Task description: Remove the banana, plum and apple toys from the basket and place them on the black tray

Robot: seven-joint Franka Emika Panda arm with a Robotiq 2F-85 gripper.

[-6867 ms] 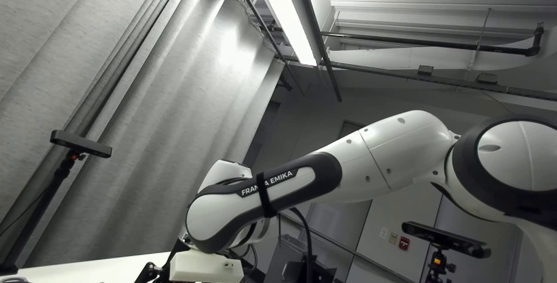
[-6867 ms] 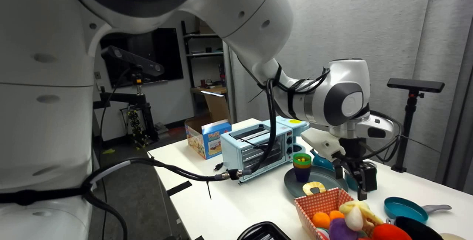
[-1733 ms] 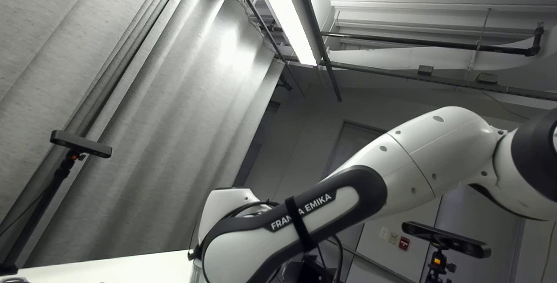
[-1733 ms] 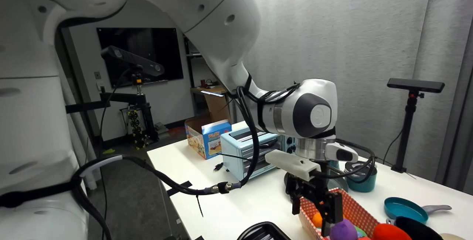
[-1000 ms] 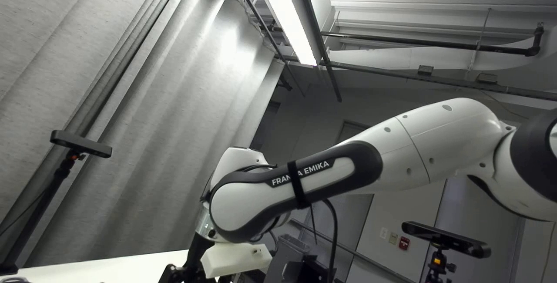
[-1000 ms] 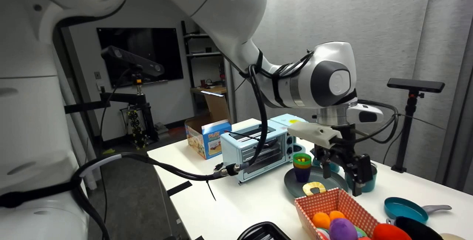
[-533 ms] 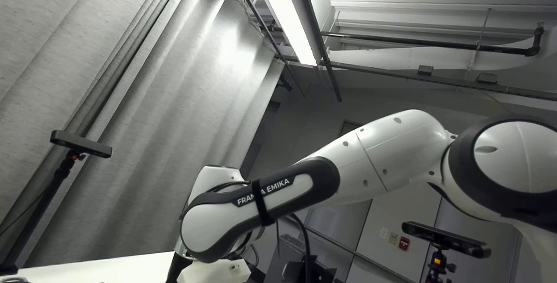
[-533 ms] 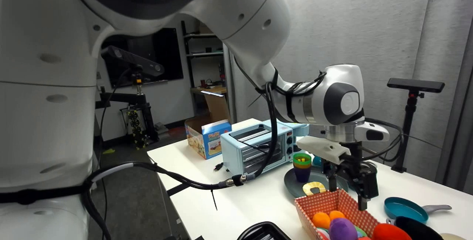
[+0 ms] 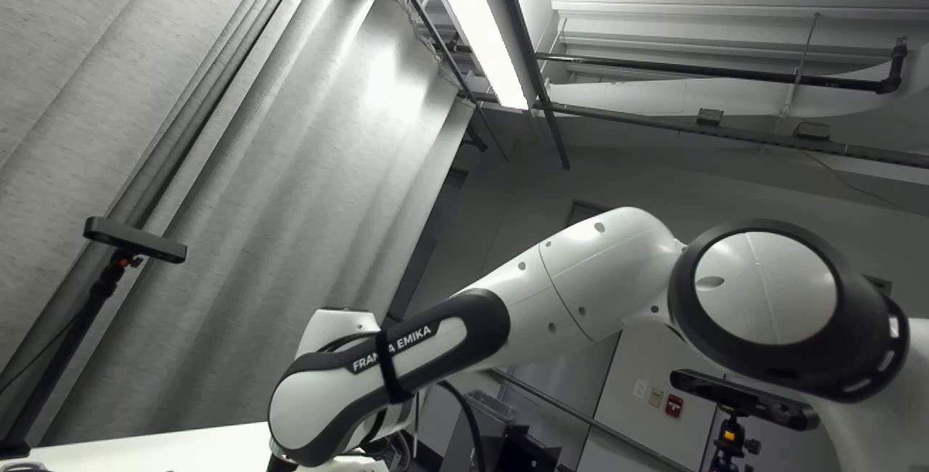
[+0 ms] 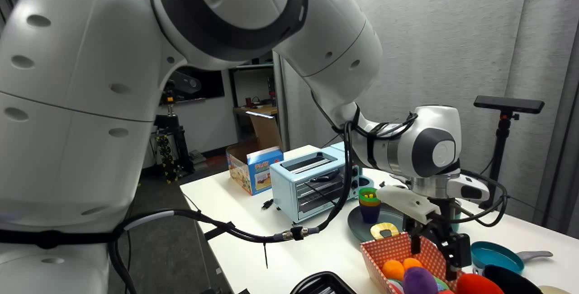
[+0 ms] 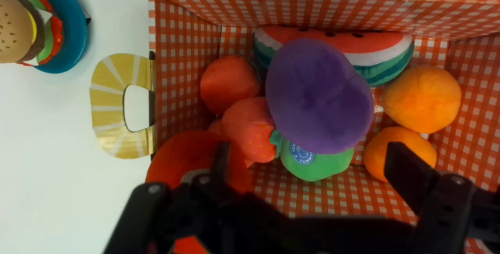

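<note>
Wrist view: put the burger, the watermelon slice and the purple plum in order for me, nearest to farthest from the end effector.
1. Purple plum: inside the basket, just ahead of the end effector.
2. Watermelon slice: also inside, partly hidden, toward the top of the view.
3. Burger: outside, at the upper left of the view.

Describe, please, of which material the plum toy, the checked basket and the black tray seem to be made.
The plum toy looks like matte plush fabric, with a slightly dimpled surface. The checked basket seems to be printed cardboard, fairly matte, with thin, creased walls. The black tray is probably plastic, possibly metal: glossy, with pale highlights.
</note>
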